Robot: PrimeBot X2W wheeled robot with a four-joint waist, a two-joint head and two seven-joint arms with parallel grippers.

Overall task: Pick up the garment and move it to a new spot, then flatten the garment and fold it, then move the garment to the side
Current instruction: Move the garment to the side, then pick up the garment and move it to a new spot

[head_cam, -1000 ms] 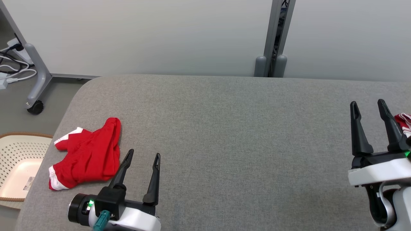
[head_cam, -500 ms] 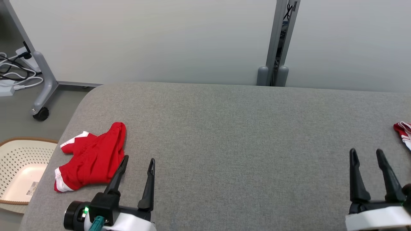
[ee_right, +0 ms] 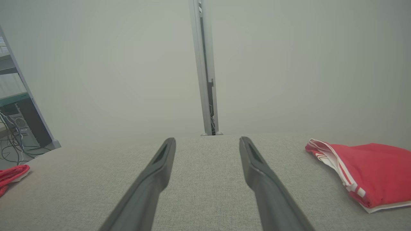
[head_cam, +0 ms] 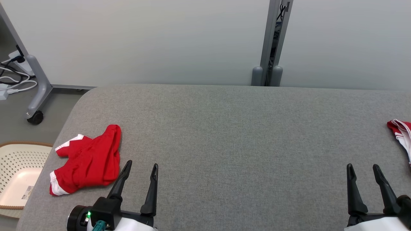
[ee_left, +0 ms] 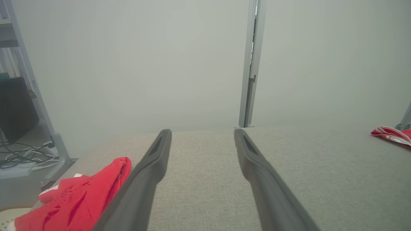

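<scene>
A crumpled red garment (head_cam: 86, 160) with white trim lies near the left end of the grey padded table (head_cam: 224, 128); the left wrist view has it (ee_left: 74, 199) at lower left. My left gripper (head_cam: 142, 164) (ee_left: 202, 131) is open and empty, just right of that garment, its left finger close to the cloth's edge. A second red garment (head_cam: 401, 131) (ee_right: 369, 166) with white stripes lies folded at the table's far right edge. My right gripper (head_cam: 362, 166) (ee_right: 207, 139) stands open and empty, nearer me and left of the folded one.
A cream perforated basket (head_cam: 16, 170) sits on the floor off the table's left end. Behind it stand a grey wheeled frame leg (head_cam: 35, 96) and loose cables (head_cam: 13, 83). A grey post (head_cam: 269, 41) rises behind the table between wall panels.
My right gripper has drawn back toward me, away from the folded garment at the right. The left gripper has also pulled back a little. Both garments lie as before; the camera shifted slightly.
</scene>
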